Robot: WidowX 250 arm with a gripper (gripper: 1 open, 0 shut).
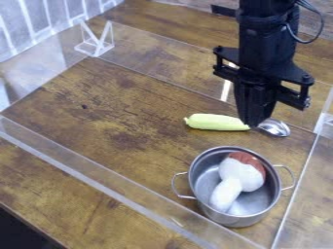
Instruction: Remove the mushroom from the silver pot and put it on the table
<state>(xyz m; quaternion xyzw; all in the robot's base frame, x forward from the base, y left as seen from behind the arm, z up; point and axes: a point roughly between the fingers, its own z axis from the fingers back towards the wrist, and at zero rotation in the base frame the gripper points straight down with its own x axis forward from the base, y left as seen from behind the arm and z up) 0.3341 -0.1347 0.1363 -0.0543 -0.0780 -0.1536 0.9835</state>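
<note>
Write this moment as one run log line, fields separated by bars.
gripper: shut, empty, above table | mushroom: inside silver pot | step: grasp not yet done

no readable text, labels, brands, numbers or signs anywhere

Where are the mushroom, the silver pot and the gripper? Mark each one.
mushroom (229,185), camera view, on the thick white stem lying inside the pot.
silver pot (196,185), camera view, on the left rim of the shiny wall.
gripper (254,114), camera view, at the dark fingertips, shut, above the table.
</note>
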